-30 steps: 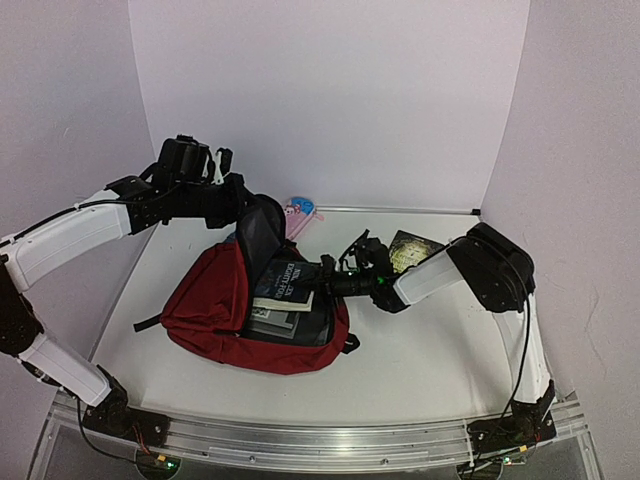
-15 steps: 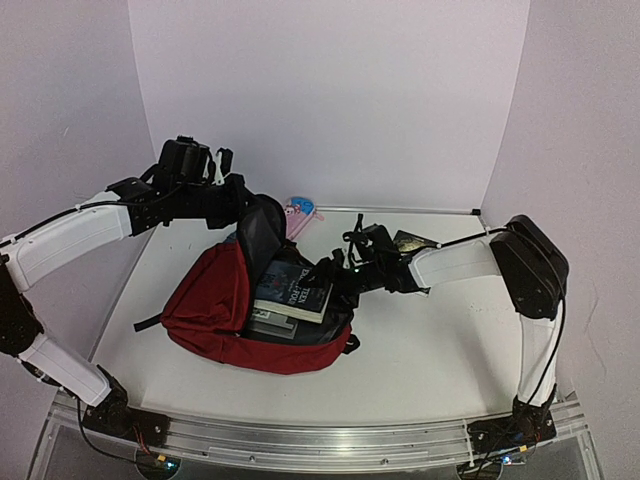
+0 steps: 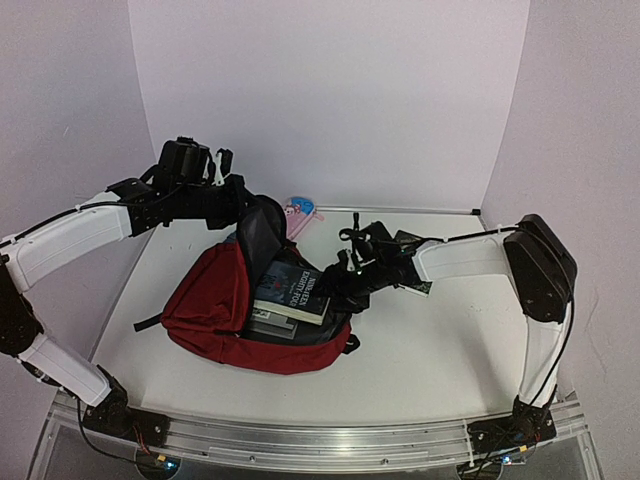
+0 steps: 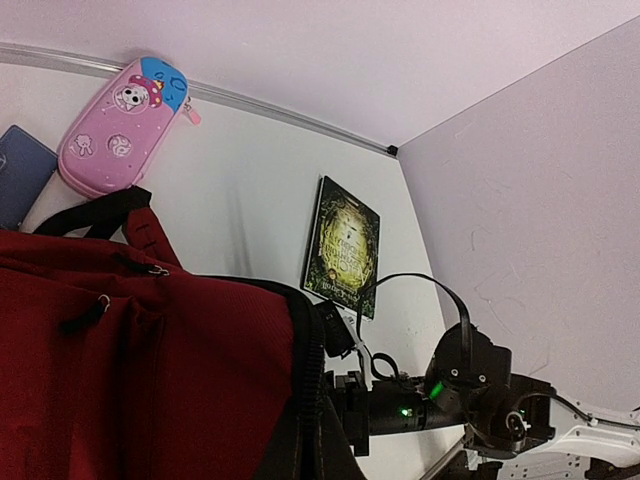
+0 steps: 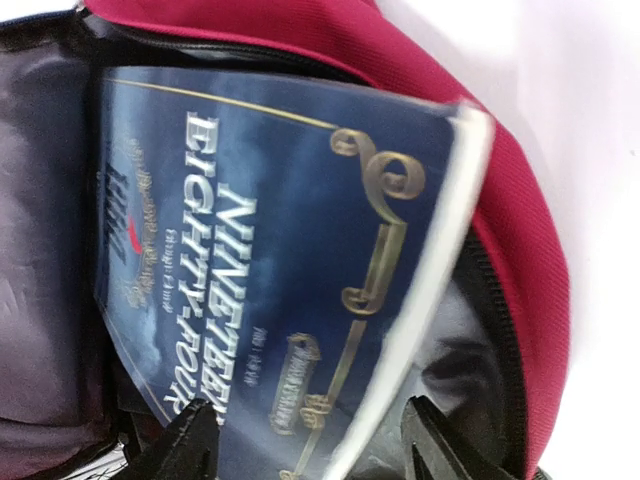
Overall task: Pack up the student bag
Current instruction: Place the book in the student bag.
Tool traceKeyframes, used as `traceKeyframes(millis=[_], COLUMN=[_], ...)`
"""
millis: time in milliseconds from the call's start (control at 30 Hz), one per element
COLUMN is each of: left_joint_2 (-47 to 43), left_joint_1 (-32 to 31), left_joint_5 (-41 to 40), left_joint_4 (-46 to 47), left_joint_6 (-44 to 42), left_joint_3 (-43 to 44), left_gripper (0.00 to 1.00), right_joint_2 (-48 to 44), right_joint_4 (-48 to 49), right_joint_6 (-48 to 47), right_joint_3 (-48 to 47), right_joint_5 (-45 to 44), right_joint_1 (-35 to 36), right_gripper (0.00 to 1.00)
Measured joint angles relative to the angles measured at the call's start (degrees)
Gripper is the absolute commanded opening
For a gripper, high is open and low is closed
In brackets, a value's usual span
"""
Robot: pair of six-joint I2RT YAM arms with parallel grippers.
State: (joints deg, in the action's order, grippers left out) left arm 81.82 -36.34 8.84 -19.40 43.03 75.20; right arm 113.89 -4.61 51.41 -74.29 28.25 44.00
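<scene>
Right pincer (image 5: 310, 445) stands with its fingers apart at the mouth of the student bag (image 3: 205, 305), one dark fingertip at each side of the bottom edge of the wrist view and the near corner of a dark blue book (image 5: 270, 250) lying just beyond the gap between them. Silver lettering on the cover reads "Nineteen Eighty-Four", and the book rests tilted, half inside the bag against the grey lining, with its near end sticking out over the red rim. In the overhead view it lies on top of a second book (image 3: 270, 322) already in the opening. The left pincer (image 3: 240, 203) is closed on the bag's upper flap, which stands upright at the upper centre of the overhead frame. The bag itself lies on its side on the white worktop (image 3: 430, 340), left of centre, its opening turned toward the right arm. Behind it, near the back wall, lies a pink pencil case (image 4: 125, 125), apart from the bag. A green book (image 4: 345, 245) lies flat on the worktop toward the right, partly under the right arm in the overhead view.
</scene>
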Motion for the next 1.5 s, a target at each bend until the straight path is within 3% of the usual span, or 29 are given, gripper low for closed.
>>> traceKeyframes(millis=[233, 567, 700, 867, 1100, 1267, 1333, 1500], left_joint_2=[-0.02, -0.02, -0.28, -1.44, -6.48, -7.01, -6.84, -5.42], left_joint_1=[0.0, 0.0, 0.0, 0.0, 3.54, 8.99, 10.41, 11.95], left_joint_5=[0.02, 0.09, 0.05, -2.49, -10.27, -12.89, -13.81, -14.31], left_joint_4=[0.38, 1.44, 1.98, 1.57, -1.69, -2.55, -3.4, -4.19], left_joint_6=[0.0, 0.0, 0.07, 0.95, 4.93, 7.89, 8.76, 9.92], left_joint_3=[-0.02, -0.02, -0.92, -2.84, -8.73, -15.17, -17.51, -20.0], left_gripper=[0.0, 0.0, 0.0, 0.0, 0.05, 0.14, 0.22, 0.58], right_joint_2=[1.0, 8.63, 10.17, 10.16, 6.67, 0.95, -1.74, -7.84], right_joint_4=[-3.38, -4.63, -4.61, -4.53, -5.53, -6.4, -6.66, -7.8], right_joint_6=[-1.94, -3.32, -4.47, -7.35, -13.59, -18.06, -19.93, -23.33], right_joint_3=[-5.4, -15.14, -16.66, -16.91, -15.53, -14.26, -13.09, -8.75], right_joint_5=[-1.9, -2.27, -2.51, -3.14, -2.15, 0.37, 0.96, 1.19], right_joint_1=[2.08, 5.11, 5.32, 5.31, 4.9, 3.93, 3.13, -1.27], right_gripper=[0.38, 0.37, 0.43, 0.63, 0.73, 0.81, 0.83, 0.85])
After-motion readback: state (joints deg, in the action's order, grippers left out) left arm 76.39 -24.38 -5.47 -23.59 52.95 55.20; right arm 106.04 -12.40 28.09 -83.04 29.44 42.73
